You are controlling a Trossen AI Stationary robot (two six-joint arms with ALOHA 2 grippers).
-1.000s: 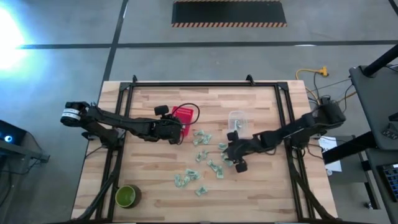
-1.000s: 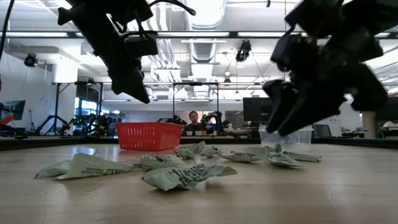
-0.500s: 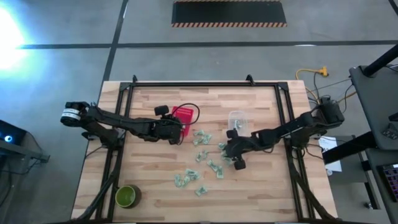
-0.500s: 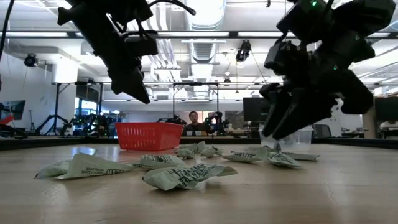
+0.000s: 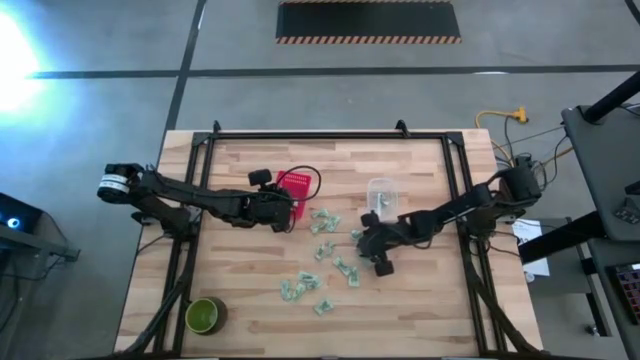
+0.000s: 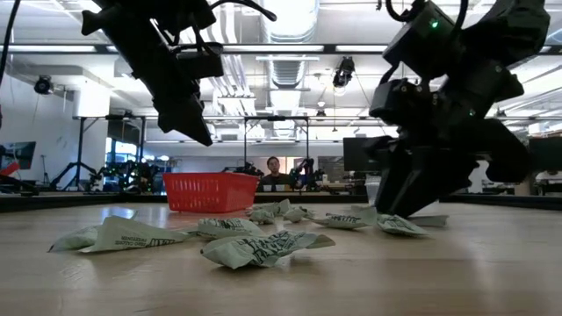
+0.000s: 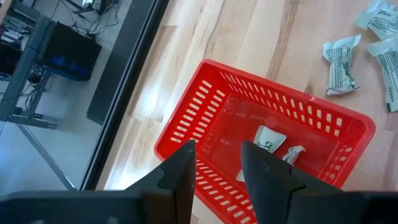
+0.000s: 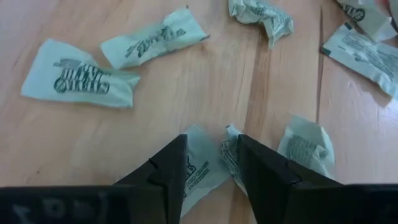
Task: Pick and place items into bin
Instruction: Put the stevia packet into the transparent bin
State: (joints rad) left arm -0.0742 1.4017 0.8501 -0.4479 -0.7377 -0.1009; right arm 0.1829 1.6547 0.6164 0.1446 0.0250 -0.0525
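Right gripper (image 8: 211, 163): your arm reaches left, claw down at the table, fingers parted astride one packet (image 8: 208, 165).
Left gripper (image 7: 217, 171): hangs over the red basket (image 7: 205, 106), fingers apart, holding nothing.
Packets (image 5: 318, 280): scattered mid-table; two lie in the basket.

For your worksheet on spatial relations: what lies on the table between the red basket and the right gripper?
Several packets lie scattered between the red basket and the right gripper, clearest in the high view.
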